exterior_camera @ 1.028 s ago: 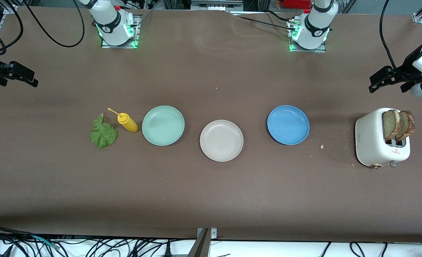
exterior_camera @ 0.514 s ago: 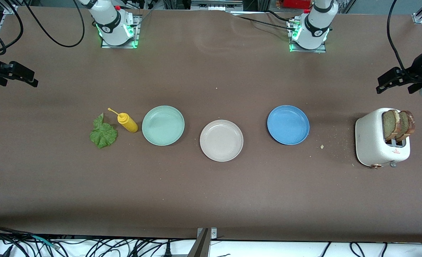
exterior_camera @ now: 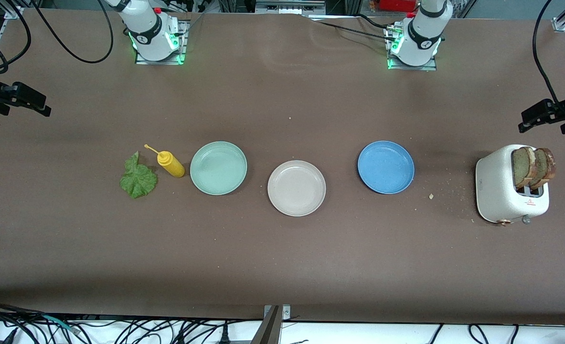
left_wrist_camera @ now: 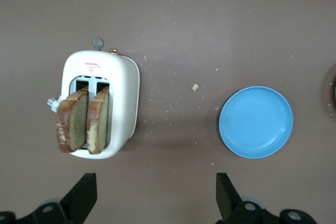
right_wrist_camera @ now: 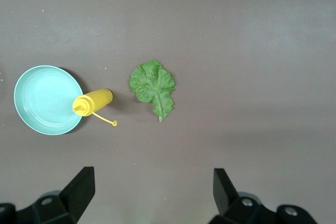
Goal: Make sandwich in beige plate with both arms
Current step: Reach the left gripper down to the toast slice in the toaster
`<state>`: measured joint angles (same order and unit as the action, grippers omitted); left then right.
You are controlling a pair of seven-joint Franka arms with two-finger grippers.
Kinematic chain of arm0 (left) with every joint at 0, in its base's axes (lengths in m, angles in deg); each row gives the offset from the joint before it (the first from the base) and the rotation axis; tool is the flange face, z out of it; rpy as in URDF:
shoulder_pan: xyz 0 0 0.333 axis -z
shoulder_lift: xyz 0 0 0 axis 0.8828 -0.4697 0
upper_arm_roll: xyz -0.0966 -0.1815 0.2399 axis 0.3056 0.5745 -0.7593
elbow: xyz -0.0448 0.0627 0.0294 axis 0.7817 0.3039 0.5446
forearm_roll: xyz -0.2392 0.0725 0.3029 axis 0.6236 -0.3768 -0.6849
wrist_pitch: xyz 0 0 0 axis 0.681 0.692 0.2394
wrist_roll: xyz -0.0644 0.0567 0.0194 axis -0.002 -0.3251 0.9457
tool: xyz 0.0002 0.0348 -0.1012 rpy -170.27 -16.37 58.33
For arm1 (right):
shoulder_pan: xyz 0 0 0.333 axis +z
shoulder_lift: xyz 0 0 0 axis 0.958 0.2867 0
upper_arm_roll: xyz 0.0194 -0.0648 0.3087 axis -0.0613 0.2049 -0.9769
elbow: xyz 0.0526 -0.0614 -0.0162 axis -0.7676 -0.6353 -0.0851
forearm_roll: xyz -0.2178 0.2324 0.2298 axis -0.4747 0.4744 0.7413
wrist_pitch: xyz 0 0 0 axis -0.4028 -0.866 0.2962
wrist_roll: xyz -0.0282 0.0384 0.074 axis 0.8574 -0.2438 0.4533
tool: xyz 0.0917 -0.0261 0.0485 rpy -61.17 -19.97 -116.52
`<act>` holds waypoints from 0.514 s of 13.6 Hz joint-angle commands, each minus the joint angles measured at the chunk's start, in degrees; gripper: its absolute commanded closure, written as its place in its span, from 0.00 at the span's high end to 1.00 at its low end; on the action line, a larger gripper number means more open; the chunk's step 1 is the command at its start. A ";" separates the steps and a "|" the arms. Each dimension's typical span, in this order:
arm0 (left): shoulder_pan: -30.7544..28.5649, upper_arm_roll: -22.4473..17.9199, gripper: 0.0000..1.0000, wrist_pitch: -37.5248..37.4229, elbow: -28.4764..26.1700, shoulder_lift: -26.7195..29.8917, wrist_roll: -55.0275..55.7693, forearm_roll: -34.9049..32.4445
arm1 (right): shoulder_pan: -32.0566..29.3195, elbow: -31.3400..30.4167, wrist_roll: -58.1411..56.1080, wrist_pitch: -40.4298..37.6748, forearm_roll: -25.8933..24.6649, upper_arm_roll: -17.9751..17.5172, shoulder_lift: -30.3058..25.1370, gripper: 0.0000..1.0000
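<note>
The beige plate point(exterior_camera: 296, 188) lies bare at the table's middle. Two slices of brown bread point(exterior_camera: 533, 167) point(left_wrist_camera: 84, 124) stand up out of a white toaster point(exterior_camera: 506, 191) point(left_wrist_camera: 118, 90) at the left arm's end. A green lettuce leaf point(exterior_camera: 138, 179) point(right_wrist_camera: 152, 87) lies flat at the right arm's end. My left gripper point(exterior_camera: 530, 117) point(left_wrist_camera: 156, 182) hangs open and holds nothing, over bare table beside the toaster. Above the table near the lettuce, my right gripper point(exterior_camera: 38, 102) point(right_wrist_camera: 152, 174) is open too, with nothing between its fingers.
A mint-green plate point(exterior_camera: 218, 167) point(right_wrist_camera: 44, 99) and a blue plate point(exterior_camera: 386, 166) point(left_wrist_camera: 255, 121) flank the beige one. A yellow squeeze bottle point(exterior_camera: 170, 164) point(right_wrist_camera: 94, 100) lies between the lettuce and the mint plate. Crumbs are scattered near the toaster.
My left gripper has drifted outward toward the left arm's end of the table, still open. The right arm and everything on the table have stayed still.
</note>
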<state>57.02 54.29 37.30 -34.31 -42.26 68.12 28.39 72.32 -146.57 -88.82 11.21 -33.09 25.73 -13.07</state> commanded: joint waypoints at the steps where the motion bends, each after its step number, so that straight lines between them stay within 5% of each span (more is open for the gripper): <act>1: -2.15 0.40 1.00 2.28 -0.05 -2.37 -3.62 0.10 | 0.14 0.91 0.10 -1.15 0.93 0.17 -0.16 1.00; 7: -3.73 0.40 1.00 7.54 -1.79 -7.04 -3.71 0.10 | 0.14 0.91 -0.07 -1.06 0.85 0.08 -0.16 1.00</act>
<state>54.26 54.27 42.52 -34.78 -48.87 65.84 28.39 72.32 -146.55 -88.82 11.21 -33.09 25.73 -13.07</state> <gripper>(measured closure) 0.000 0.000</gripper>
